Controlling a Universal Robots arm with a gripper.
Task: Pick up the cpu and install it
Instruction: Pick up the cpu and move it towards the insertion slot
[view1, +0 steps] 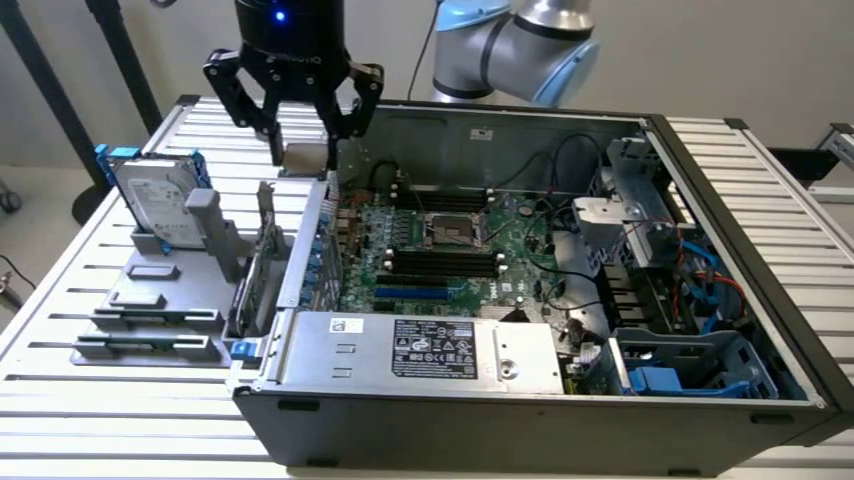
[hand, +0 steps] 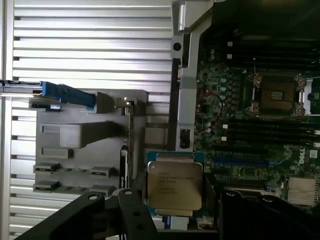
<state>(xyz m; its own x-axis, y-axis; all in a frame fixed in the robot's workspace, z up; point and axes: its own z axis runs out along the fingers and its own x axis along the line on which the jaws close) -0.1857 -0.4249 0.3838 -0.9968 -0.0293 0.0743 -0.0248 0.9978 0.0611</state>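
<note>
The main risk, as I judge it, is a slip or twist of the chip. The claw (view1: 304, 148) pinches the cpu (hand: 175, 182) by just 2 thin edges, so a jolt could tilt it, and a tilted chip would meet the socket (view1: 450, 232) crookedly and bend its contacts. A 2nd risk is a knock against the case wall (hand: 186, 75), which stands just below the claw. The claw is closed on the cpu, 1 finger on each opposite edge. The chip sits between the fingertips, metal top facing the wrist. The socket lies lower than the claw and well off to one side, inside the case.
</note>
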